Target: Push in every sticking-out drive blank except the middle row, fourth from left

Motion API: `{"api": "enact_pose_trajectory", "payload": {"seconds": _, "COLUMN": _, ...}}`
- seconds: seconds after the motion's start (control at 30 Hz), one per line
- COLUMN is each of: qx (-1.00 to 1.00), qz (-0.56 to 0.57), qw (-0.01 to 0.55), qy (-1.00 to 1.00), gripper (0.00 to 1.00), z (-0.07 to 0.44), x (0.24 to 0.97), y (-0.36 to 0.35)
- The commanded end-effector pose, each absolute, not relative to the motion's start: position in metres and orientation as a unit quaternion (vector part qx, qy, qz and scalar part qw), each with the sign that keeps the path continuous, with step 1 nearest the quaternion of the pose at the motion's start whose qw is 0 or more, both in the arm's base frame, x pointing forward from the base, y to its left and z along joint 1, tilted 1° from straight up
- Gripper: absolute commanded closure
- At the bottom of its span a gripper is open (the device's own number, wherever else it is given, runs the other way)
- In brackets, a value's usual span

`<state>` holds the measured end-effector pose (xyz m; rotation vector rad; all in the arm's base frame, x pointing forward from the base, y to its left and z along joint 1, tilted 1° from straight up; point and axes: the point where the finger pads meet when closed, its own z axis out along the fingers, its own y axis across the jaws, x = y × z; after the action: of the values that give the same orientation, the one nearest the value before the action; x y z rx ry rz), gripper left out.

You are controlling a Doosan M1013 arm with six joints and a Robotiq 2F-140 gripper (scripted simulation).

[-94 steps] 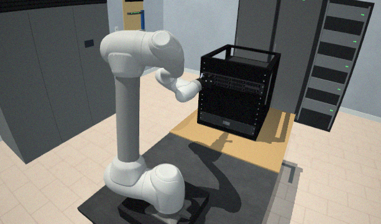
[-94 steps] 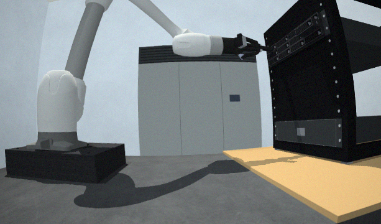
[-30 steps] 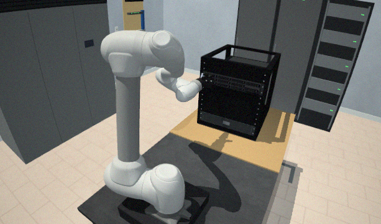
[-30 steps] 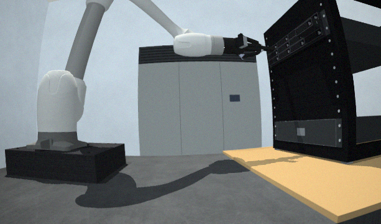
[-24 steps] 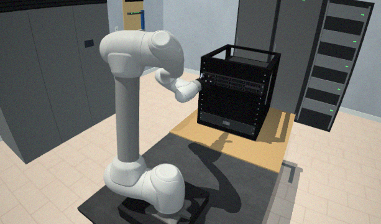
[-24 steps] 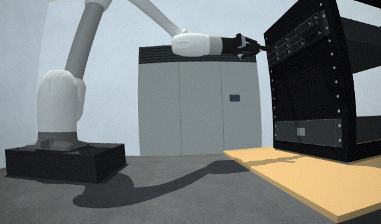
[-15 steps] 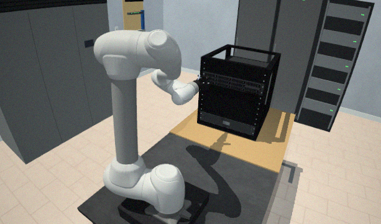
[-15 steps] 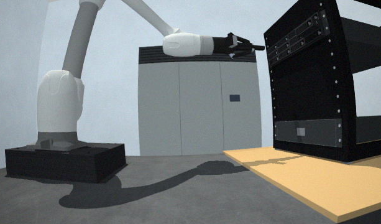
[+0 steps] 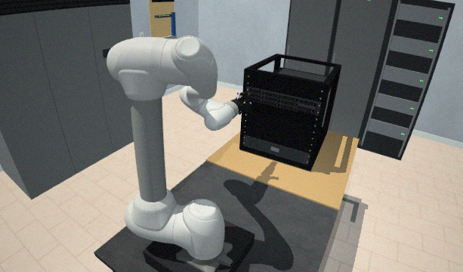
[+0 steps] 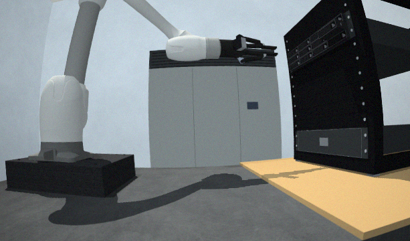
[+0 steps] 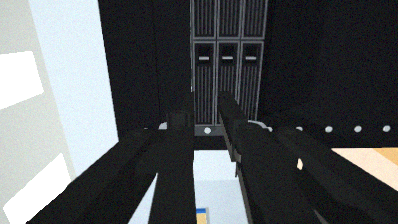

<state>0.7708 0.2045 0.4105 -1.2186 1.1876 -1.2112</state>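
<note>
The black open-frame rack [image 9: 254, 73] [image 10: 325, 100] stands on a tan board [image 9: 322, 177] [image 10: 342, 197]. Its drive blanks [image 9: 282, 99] [image 10: 320, 37] [image 11: 227, 65] form a grey band near the top of the front face. From these views I cannot tell which ones stick out. My gripper [image 9: 242, 101] [image 10: 275, 50] [image 11: 207, 106] points level at the left end of that band. It stands a short way off the rack's front, touching nothing. Its fingers are a small gap apart with nothing between them.
A dark panel [image 9: 276, 149] [image 10: 330, 142] sits at the bottom of the rack's front. A tall server cabinet [image 9: 408, 75] stands behind on the right, and grey cabinets [image 9: 46, 94] [image 10: 215, 114] stand on the left. My arm's base [image 9: 193, 249] stands on a dark mat [image 9: 284, 227].
</note>
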Motion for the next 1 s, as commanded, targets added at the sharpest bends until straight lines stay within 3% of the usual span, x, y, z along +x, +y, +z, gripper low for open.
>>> {"api": "enact_pose_trajectory", "payload": {"seconds": 0.0, "qx": -0.504, "qz": -0.502, "qw": 0.503, "qy": 0.492, "gripper": 0.0, "z": 0.4114, "x": 0.7708, "y": 0.2044}}
{"api": "enact_pose_trajectory", "payload": {"seconds": 0.97, "qx": -0.504, "qz": -0.502, "qw": 0.503, "qy": 0.492, "gripper": 0.0, "z": 0.4114, "x": 0.7708, "y": 0.2044}}
